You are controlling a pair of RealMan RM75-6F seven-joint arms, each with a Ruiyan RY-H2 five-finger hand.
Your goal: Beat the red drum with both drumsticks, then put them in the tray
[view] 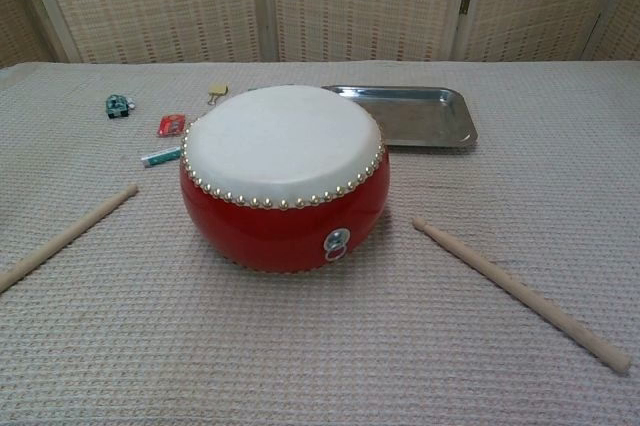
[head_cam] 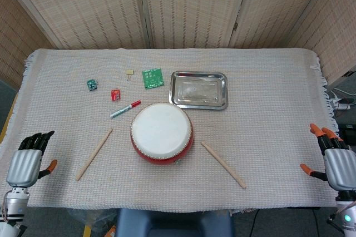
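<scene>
**Both hands wait at the table edges, sticks flat beside the drum**

From the head view we see the left hand at the near-left edge of the cloth-covered table, fingers apart and holding nothing; the chest view does not show it. Just to its right lies the left drumstick, flat on the cloth and angled toward the drum. Farther back sit small items: a green trinket, a red packet, a marker, a clip and a green card; the chest view hides the card behind the drum.

The red drum stands upright in the middle, white skin up. Only the chest view shows the metal ring on its near side. The metal tray lies just beyond it to the right, apart from it. The right drumstick lies flat, right of the drum. The right hand sits at the near-right edge, fingers spread and holding nothing, seen in the head view alone.
</scene>
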